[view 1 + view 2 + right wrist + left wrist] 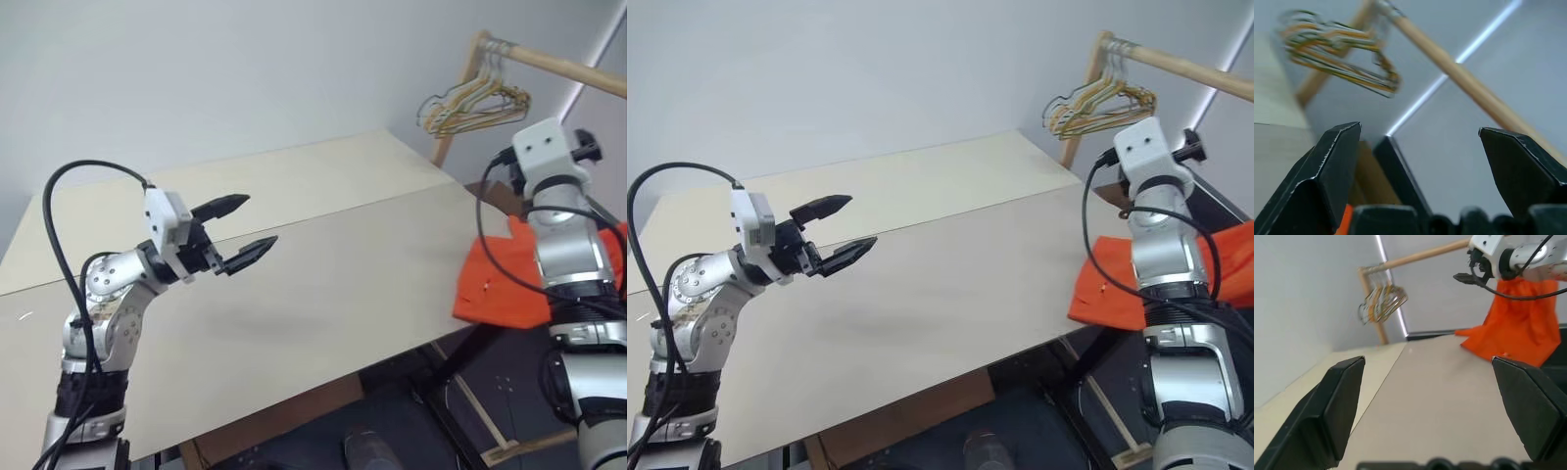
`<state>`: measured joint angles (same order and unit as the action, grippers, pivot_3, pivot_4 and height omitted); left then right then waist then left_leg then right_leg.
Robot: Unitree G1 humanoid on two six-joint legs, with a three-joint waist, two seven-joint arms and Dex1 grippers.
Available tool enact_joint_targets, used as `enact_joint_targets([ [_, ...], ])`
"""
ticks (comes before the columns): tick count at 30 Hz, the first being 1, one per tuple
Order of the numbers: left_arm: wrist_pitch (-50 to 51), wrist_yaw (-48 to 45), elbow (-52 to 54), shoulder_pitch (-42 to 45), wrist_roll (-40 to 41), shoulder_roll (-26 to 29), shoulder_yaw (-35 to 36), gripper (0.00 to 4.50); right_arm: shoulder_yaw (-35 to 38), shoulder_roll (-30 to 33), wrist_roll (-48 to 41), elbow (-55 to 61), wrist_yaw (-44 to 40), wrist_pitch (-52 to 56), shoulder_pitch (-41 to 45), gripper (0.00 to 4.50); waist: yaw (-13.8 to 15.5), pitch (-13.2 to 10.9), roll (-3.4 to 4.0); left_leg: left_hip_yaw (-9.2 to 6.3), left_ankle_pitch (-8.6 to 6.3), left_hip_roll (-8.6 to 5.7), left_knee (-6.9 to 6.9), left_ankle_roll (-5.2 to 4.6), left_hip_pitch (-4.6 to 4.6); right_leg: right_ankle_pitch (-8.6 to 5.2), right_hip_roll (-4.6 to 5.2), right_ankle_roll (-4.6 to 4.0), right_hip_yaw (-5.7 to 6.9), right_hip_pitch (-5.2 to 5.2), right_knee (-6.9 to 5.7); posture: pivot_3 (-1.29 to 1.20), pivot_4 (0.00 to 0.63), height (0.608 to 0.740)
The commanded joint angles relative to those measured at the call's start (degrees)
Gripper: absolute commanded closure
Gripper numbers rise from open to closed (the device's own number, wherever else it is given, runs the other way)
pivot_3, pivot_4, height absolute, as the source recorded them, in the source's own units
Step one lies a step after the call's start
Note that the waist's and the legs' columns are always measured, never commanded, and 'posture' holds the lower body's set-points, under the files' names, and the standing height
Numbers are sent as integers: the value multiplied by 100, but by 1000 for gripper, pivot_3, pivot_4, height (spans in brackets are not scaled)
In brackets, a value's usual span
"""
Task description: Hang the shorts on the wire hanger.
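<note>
tabletop bare but for orange shorts at the right edge, hanger bunch (475,103) overhead

- A plain indoor test space, most like a robotics lab set up for a laundry exercise rather than a lived-in home.
- Bare pale grey walls (245,69) with no decoration.
- A large, light beige table (323,255) made of flat boards (a seam runs across its top).
- A simple wooden clothes rail (549,61) on a wooden post stands at the table's far right corner.
- A bunch of wire hangers (475,106) in green, yellow and white hangs from that rail.
- Dark flooring (392,431) shows below the table edge.
</note>
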<state>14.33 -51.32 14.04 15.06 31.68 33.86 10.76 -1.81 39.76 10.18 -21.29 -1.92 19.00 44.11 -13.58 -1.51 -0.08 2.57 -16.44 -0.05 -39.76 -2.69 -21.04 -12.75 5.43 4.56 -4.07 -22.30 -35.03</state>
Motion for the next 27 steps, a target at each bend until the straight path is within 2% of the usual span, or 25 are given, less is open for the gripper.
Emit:
enact_joint_targets([
  [1,1,206,408,-363,-15,100,271,0,-12,-94,-453,575,-1038,-233,-48,44,176,-1,-2,-2,0,0,-1,0,-1,1,0,-1,4,0,-3,-18,0,740],
  [4,-52,374,555,-748,-151,94,308,0,-154,-2,-731,743,-2115,-462,-339,44,452,-2,-6,-5,1,4,-1,1,2,5,-2,-8,10,-1,-6,30,0,740],
  [10,-129,611,796,-1184,-260,45,385,0,-432,286,-913,937,-3676,-1091,-911,44,1077,-7,-15,-2,1,0,-3,2,-2,8,3,-15,18,-6,1,73,0,740],
  [18,-237,644,848,-1378,-416,118,376,0,-716,340,-589,870,-4235,-1495,-1257,44,1410,-7,-19,4,5,2,-1,10,-4,12,-5,-35,25,-17,-2,93,0,740],
  [27,-360,620,770,-1470,-581,113,307,0,-748,335,-358,929,-4384,-1824,-1488,44,1426,-10,-29,5,6,-2,-2,11,-3,12,-15,-42,29,-15,-1,95,0,740],
])
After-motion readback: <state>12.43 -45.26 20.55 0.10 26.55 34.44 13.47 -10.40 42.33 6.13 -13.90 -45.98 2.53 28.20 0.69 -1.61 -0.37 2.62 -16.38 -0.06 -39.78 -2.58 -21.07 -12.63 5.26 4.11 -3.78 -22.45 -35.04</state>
